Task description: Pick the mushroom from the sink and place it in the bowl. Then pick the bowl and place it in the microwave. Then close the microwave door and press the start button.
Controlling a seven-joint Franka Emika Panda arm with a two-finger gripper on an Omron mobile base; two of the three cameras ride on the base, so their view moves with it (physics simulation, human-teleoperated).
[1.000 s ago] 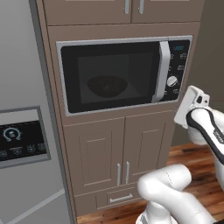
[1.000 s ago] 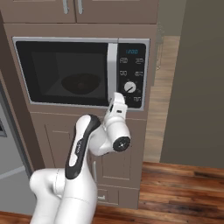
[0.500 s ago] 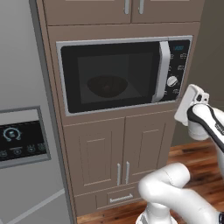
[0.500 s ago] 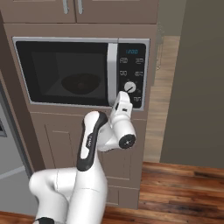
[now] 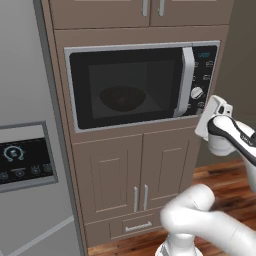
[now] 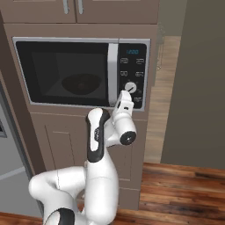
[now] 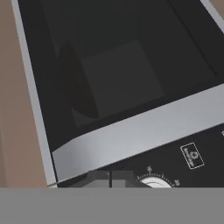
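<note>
With fingers pressed together, the gripper (image 6: 126, 96) is being aimed near the control panel (image 6: 133, 75), so the dial (image 6: 130, 86) risks being pressed instead of start.

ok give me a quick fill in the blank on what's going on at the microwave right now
1. The microwave door is ____.
2. Behind the dark glass sits a round brown ____.
3. The claw is up against the control panel, next to the round white ____.
4. The microwave is built in above two cabinet ____.

Missing words: shut; bowl; dial; doors
</note>
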